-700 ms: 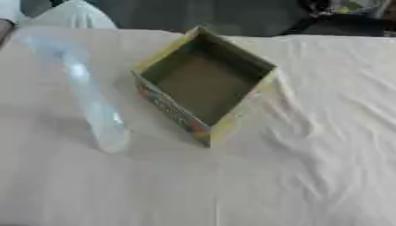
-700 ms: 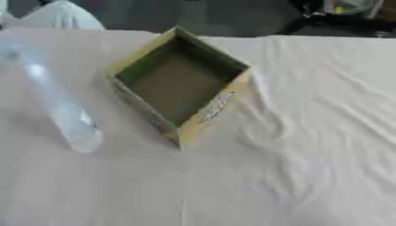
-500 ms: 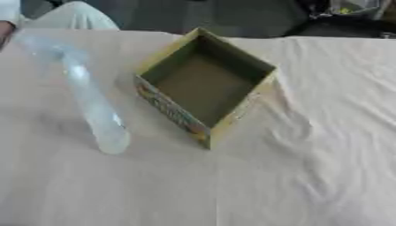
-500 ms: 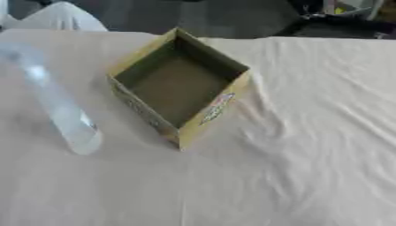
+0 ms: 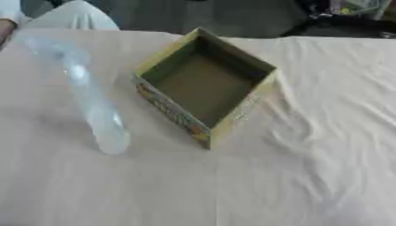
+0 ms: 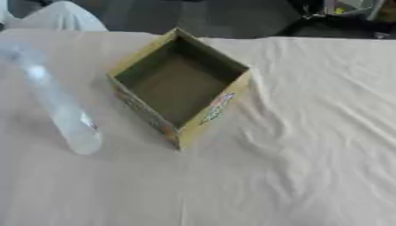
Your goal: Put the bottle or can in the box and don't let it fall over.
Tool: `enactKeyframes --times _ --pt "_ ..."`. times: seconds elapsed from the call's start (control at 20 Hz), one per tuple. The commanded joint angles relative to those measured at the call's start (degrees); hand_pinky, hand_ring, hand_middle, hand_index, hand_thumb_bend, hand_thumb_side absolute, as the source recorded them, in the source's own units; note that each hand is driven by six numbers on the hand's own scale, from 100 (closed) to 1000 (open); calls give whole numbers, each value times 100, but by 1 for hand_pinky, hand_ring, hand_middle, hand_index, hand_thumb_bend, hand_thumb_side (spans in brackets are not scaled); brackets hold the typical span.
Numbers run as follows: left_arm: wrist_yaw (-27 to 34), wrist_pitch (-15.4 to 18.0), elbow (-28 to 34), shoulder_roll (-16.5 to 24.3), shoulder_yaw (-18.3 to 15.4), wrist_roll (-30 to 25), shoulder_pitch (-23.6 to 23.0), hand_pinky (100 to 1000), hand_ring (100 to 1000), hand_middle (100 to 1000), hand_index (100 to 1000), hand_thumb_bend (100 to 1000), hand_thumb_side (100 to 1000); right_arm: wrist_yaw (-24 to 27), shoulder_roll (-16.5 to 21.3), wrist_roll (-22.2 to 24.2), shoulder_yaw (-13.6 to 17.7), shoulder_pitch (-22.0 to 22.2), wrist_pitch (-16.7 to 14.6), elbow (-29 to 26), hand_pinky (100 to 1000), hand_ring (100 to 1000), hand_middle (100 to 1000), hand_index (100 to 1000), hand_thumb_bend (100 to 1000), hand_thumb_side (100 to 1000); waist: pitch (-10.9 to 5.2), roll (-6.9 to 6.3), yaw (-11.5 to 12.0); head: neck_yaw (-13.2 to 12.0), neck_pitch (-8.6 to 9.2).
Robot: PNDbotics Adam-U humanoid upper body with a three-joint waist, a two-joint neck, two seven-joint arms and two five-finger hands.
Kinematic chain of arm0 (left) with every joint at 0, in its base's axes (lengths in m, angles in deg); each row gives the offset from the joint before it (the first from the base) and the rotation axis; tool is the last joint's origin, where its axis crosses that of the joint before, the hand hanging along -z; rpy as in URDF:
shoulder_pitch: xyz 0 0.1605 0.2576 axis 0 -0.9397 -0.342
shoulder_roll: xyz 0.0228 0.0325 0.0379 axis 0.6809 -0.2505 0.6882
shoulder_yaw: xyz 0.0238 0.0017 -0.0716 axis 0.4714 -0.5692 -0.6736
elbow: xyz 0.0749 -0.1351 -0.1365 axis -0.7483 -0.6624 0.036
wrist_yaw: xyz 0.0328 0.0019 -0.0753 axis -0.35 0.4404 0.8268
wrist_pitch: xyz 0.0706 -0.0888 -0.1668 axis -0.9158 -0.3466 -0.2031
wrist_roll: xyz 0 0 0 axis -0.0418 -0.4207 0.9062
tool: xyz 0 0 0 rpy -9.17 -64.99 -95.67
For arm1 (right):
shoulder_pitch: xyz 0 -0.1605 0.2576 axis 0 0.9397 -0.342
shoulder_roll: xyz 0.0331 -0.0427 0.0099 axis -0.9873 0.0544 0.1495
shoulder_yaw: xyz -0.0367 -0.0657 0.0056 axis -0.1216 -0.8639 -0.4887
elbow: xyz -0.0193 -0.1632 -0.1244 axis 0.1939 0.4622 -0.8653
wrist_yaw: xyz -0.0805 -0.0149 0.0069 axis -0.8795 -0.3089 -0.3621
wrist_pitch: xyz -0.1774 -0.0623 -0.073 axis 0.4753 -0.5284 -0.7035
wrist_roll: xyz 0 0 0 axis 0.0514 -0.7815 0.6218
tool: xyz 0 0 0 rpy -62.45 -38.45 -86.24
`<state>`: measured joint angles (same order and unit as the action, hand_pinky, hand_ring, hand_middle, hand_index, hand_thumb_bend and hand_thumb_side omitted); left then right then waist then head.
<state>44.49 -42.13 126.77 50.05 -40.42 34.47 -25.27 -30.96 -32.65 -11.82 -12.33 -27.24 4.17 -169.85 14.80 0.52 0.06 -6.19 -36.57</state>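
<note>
A clear plastic bottle (image 5: 89, 95) stands upright on the cream tablecloth at the left; its top reaches toward the upper left of the view. To its right sits an open cardboard box (image 5: 205, 84) with yellow-green sides, turned corner-forward, and nothing shows inside it. A small gap separates bottle and box. Neither robot hand shows in either eye view.
The cream tablecloth (image 5: 309, 167) is wrinkled to the right of the box. At the far left edge a person in white (image 5: 66, 15) shows behind the table. Dark clutter (image 6: 340, 20) lies beyond the far right edge.
None of the things has moved on the table; the bottle and box stand as before.
</note>
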Motion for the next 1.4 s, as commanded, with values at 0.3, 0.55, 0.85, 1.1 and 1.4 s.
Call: enactKeyframes --times 0.3,0.55,0.85,1.1,1.4 --pt "-1885 -447 -58 180 -32 -1934 40 1000 1000 1000 881 100 785 -9 133 27 19 -36 -11 -132 1000 1000 975 1000 100 473 -79 -8 4 83 129" --pt "-2348 -413 -99 130 -99 -2371 64 1000 1000 1000 883 100 794 -11 135 33 18 -31 -14 -132 1000 1000 975 1000 100 471 -81 -7 8 110 161" --pt "-2327 -432 97 151 -138 -2255 76 1000 1000 1000 882 100 760 -2 142 29 25 -58 -10 -132 1000 1000 974 1000 100 474 -54 -20 -35 121 219" --pt "-1695 -185 -3 586 52 -1746 -401 1000 1000 1000 880 108 783 8 225 26 27 -90 -5 -132 1000 1000 975 1000 100 472 -17 -112 -55 58 130" --pt "-1117 475 -320 1143 377 -1165 -968 1000 1000 1000 876 105 796 9 235 51 8 -127 10 -132 1000 1000 973 1000 100 470 -5 -126 -75 155 208"
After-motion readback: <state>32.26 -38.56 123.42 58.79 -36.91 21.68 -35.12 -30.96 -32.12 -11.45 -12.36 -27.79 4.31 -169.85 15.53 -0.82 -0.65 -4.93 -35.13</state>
